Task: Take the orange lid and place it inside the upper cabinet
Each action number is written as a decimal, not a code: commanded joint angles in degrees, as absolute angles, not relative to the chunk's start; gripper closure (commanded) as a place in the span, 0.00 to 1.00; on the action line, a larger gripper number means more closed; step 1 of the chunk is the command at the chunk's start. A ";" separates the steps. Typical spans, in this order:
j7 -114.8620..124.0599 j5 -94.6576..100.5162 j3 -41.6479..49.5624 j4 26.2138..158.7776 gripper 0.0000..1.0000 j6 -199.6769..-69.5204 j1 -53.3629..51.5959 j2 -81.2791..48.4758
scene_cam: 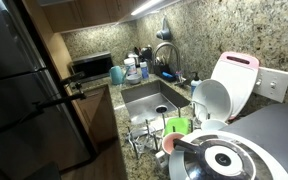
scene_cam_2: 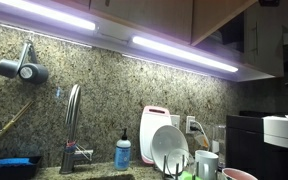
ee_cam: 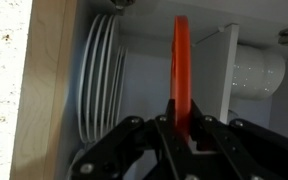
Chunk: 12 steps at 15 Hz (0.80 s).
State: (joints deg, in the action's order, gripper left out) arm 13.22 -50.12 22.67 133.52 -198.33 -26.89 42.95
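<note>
In the wrist view my gripper (ee_cam: 181, 125) is shut on the orange lid (ee_cam: 181, 60). The lid is seen edge-on, held flat, as a thin orange-red strip extending from between the fingers. It is inside the open upper cabinet, whose brown wooden bottom edge (ee_cam: 49, 90) is at the left. The lid is between a stack of flat-lying white plates (ee_cam: 99, 80) and a white shelf (ee_cam: 227, 70). The cabinet's brown doors show in both exterior views (scene_cam_2: 154, 15) (scene_cam: 84, 12). The gripper does not show clearly in either exterior view.
A white mug (ee_cam: 256, 72) is inside the cabinet at the right. Below are a granite counter with a sink (scene_cam: 149, 100), a faucet (scene_cam_2: 72, 120), a green cup (scene_cam: 177, 126), a pink-edged cutting board (scene_cam: 239, 60) and white dishes (scene_cam_2: 169, 148). The dark refrigerator (scene_cam: 24, 90) stands alongside.
</note>
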 commanded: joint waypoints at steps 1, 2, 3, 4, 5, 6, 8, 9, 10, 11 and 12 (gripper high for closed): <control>15.59 -50.27 23.00 129.75 0.96 -198.33 -26.85 39.49; 15.87 -50.06 23.06 129.33 0.96 -198.33 -26.93 39.26; 13.96 -50.09 22.71 132.14 0.96 -198.33 -26.86 41.38; 13.93 -50.07 22.71 131.95 0.86 -198.33 -26.86 41.16; 13.90 -50.07 22.71 132.07 0.86 -198.33 -26.85 41.15; 13.89 -50.07 22.71 132.14 0.86 -198.33 -26.85 41.16; 13.89 -50.07 22.71 132.21 0.96 -198.33 -26.84 41.16; 14.48 -50.69 22.75 131.77 0.96 -198.33 -26.75 40.46; 14.69 -50.60 22.94 131.18 0.96 -198.33 -26.66 39.80; 14.57 -50.22 23.31 130.71 0.96 -198.33 -27.03 39.35; 14.87 -50.36 23.57 130.06 0.96 -198.33 -26.99 38.59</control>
